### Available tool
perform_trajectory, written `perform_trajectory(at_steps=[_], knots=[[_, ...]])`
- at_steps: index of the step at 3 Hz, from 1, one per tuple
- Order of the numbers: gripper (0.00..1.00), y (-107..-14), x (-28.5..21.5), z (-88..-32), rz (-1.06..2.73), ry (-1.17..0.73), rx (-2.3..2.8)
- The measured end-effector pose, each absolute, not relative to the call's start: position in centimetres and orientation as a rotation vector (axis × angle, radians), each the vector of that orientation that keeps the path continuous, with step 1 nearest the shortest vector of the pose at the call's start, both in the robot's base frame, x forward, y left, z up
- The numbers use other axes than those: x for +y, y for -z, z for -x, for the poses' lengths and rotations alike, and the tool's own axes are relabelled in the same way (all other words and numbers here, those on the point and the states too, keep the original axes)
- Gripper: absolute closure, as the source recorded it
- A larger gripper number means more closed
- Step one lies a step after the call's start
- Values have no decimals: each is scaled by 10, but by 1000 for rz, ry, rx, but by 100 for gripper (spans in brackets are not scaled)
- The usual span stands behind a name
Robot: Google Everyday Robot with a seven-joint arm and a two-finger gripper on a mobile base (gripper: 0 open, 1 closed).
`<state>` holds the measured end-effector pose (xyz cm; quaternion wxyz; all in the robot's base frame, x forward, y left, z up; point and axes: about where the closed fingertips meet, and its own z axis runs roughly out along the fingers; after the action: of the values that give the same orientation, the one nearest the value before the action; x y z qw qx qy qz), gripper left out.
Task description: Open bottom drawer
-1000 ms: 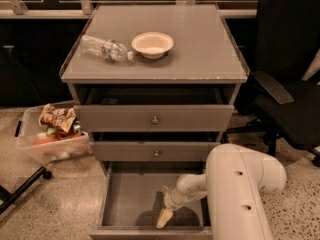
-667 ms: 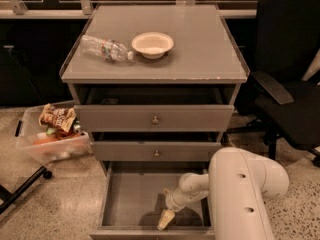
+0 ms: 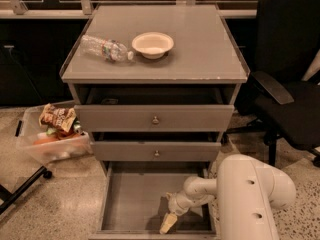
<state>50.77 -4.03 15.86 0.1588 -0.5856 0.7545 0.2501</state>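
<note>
The grey cabinet (image 3: 155, 66) has three drawers. The bottom drawer (image 3: 131, 199) is pulled far out toward me, its plain grey tray bare; its front and knob lie at the lower frame edge, mostly out of view. The middle drawer (image 3: 156, 150) and top drawer (image 3: 154, 117) are each pulled out a little. My gripper (image 3: 168, 223) hangs over the open tray near its front right, on the white arm (image 3: 240, 194) that reaches in from the right.
A lying plastic bottle (image 3: 105, 48) and a cream bowl (image 3: 152, 44) are on the cabinet top. A clear bin of snacks (image 3: 50, 134) stands on the floor at left. A black office chair (image 3: 290, 84) is at right.
The gripper has stayed over the front right of the open tray; the arm's big white link has shifted slightly right. The bottom drawer has slid a little further out.
</note>
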Motion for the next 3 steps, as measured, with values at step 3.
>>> perform_trajectory(at_steps=[3], knots=[[0, -158, -48, -462, 1664, -823, 2127]])
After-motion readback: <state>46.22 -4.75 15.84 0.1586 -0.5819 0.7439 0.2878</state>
